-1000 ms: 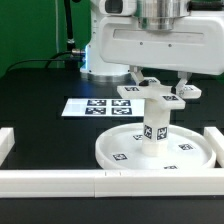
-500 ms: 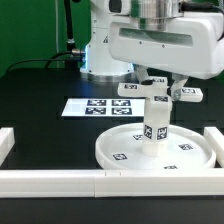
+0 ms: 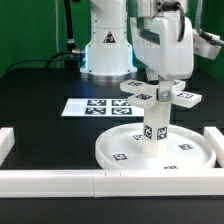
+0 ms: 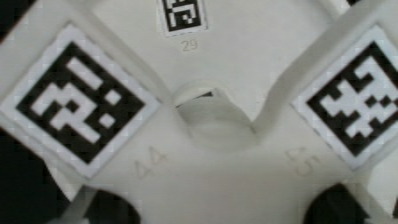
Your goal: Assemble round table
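Parts of the round table are gathering near the counter (image 3: 40, 90) edge that is closest to the exterior camera, toward the exterior view's right. The big white disc (image 3: 110, 150) with a raised rim is lying flat on the black surface, and small square tags are showing on its floor. The short thick post (image 3: 154, 130) is standing upright in the middle of the disc, with a tag on its side. The cross piece (image 3: 185, 97) is sitting level on the top of the post, and its arms are reaching out over the disc.

The claw (image 3: 160, 88) is coming straight down from the white arm (image 3: 165, 45) and is clenching the cross piece at its middle, between the arms. In the wrist view the cross piece (image 4: 214, 150) is filling almost the whole picture, very near to the camera. Two of its tags (image 4: 80, 100) are lying on either side of the rounded middle part.

Behind the disc, toward the exterior view's left, the marker board (image 3: 95, 106) is lying flat, apart from the disc. White rails (image 3: 60, 181) are running along the near edge of the counter and along both side edges.
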`<state>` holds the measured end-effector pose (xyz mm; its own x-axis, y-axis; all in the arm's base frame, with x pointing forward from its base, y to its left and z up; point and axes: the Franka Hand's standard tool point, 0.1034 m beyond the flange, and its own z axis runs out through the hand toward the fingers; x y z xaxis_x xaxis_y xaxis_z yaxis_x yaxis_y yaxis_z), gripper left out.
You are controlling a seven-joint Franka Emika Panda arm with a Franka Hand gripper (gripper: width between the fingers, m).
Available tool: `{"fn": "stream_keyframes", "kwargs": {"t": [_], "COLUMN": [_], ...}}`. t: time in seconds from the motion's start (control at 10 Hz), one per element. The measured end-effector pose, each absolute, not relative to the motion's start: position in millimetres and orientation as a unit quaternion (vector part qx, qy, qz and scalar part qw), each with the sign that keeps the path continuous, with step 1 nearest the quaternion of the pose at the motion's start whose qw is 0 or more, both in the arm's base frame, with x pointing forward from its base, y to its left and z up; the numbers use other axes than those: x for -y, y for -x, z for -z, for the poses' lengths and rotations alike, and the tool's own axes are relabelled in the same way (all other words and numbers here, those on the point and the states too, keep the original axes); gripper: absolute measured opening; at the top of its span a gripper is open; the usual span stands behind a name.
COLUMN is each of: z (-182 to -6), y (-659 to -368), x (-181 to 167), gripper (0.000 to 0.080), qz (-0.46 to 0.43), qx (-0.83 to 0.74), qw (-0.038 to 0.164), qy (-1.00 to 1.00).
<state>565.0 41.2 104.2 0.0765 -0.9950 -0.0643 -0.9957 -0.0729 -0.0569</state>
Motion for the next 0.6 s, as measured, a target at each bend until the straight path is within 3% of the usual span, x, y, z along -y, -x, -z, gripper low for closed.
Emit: {"fn": "stream_keyframes", "kwargs": {"t": [0.2, 0.4, 0.6], "z": [-103.8, -115.8, -133.5], "y": [-565, -563, -559], "x": [-45, -48, -53], "gripper": [0.0611, 0.0643, 0.0648], "qz": [-0.009, -0.016, -0.017], "qx": [-0.681, -0.658, -0.650], "qw": [0.048, 0.050, 0.067], "qy": [0.731, 0.751, 0.757]}}
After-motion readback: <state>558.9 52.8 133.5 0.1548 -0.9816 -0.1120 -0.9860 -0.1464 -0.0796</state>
